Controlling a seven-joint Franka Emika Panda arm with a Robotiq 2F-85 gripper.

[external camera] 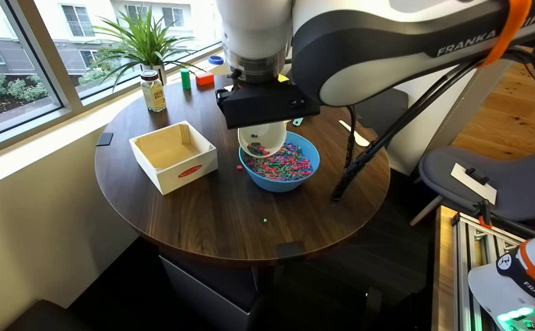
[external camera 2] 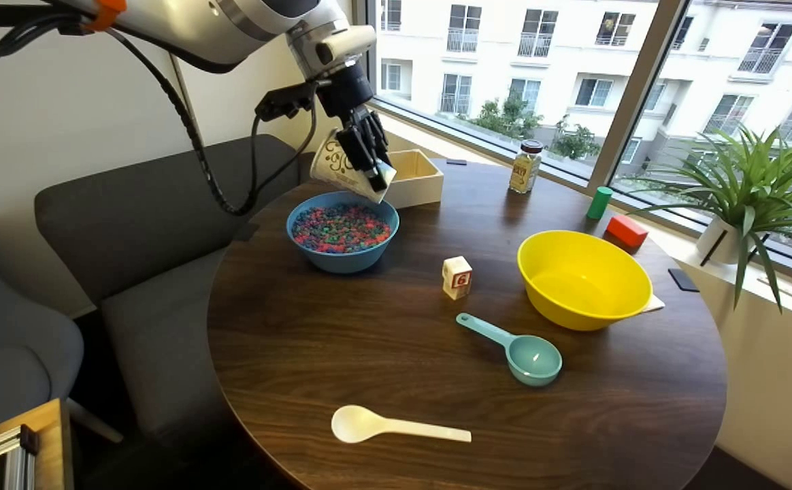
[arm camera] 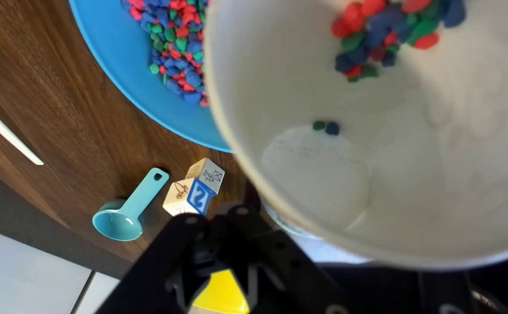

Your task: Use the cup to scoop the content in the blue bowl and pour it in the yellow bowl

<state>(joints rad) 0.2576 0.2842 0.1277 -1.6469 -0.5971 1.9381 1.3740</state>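
The white cup [external camera 2: 337, 163] with dark printing is tilted, its mouth above the blue bowl [external camera 2: 345, 261]. It also shows in an exterior view [external camera: 274, 134] and the wrist view [arm camera: 411, 183]. My gripper [external camera 2: 369, 155] is shut on the cup; its fingertips are partly hidden by the cup in the wrist view. Some content lies inside the cup [arm camera: 380, 37], with two bits near its base. The multicoloured content [external camera 2: 341, 228] fills much of the blue bowl. The yellow bowl [external camera 2: 583, 282] stands empty across the table; a piece of it shows in the wrist view [arm camera: 222, 294].
An open wooden box [external camera: 175, 161] stands close beside the blue bowl. Letter blocks [external camera 2: 456, 278], a teal scoop [external camera 2: 529, 357] and a pale spoon [external camera 2: 396, 427] lie on the table. A jar [external camera 2: 525, 167], green cylinder [external camera 2: 599, 203] and red block [external camera 2: 627, 231] stand near the window. Loose bits [external camera: 264, 220] lie on the table.
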